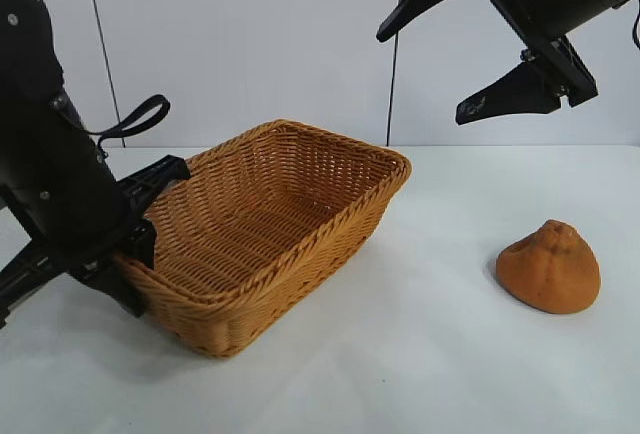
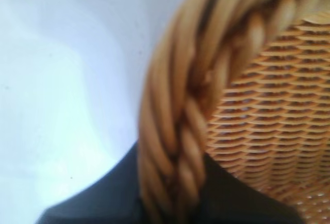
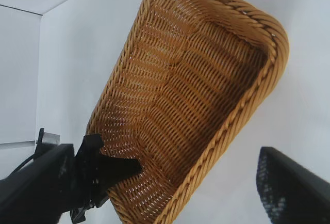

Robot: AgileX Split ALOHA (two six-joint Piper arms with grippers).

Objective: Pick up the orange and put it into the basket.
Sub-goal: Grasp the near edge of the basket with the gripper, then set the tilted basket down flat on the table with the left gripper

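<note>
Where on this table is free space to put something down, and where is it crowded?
Free: the table between the basket and the orange, and the whole near strip in front of both. The basket's inside holds nothing. Crowded: the basket's left end, where the left gripper sits at the rim. The right gripper hangs open high above the orange.

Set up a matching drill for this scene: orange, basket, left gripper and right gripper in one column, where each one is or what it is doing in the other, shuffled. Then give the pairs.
1. orange
2. basket
3. left gripper
4. right gripper

A. raised above the table, jaws open, holding nothing
B. closed on the braided rim at one end of the wicker
C. lying on the white table, apart from the wicker
D. empty inside, standing on the table

Pairs: 1-C, 2-D, 3-B, 4-A
</note>
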